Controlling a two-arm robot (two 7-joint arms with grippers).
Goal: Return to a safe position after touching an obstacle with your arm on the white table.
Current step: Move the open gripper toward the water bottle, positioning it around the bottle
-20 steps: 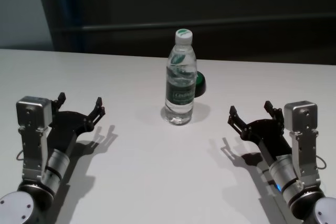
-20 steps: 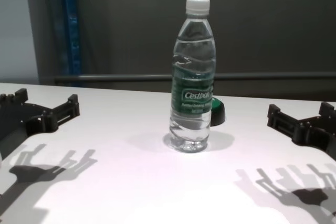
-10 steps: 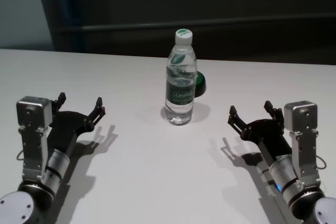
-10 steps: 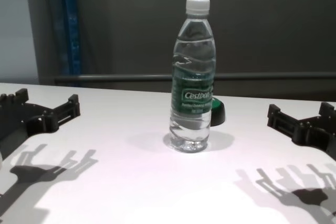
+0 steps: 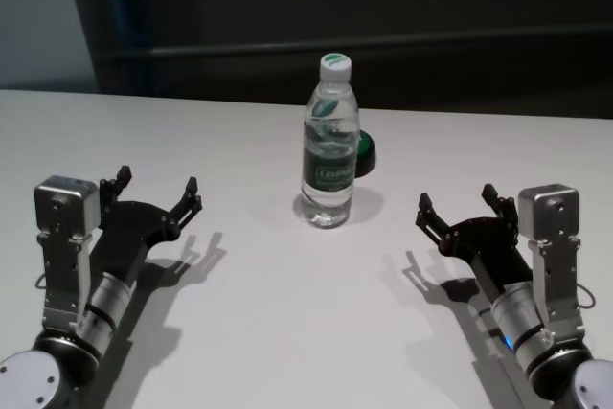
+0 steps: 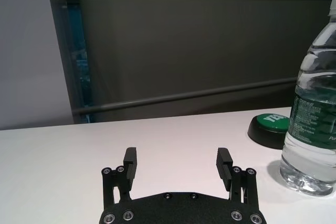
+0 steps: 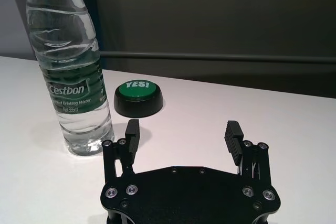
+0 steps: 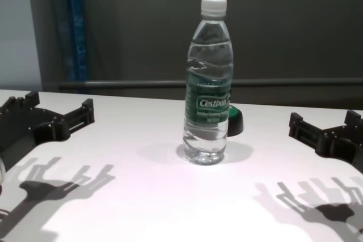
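Bottle (image 5: 329, 146) well apart from left claw (image 5: 158, 194)

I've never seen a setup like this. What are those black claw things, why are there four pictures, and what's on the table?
The claws are the robot's two grippers, its hands. The left gripper and the right gripper are both open and hold nothing; each hovers over the white table, apart from the bottle.

The four pictures come from four cameras: one on the head looking down, one on the chest lower down, and one on each wrist looking out past that arm's fingers.

On the table stands an upright clear water bottle with a white cap and a green label. Just behind it sits a low black button with a green top reading "YES!".
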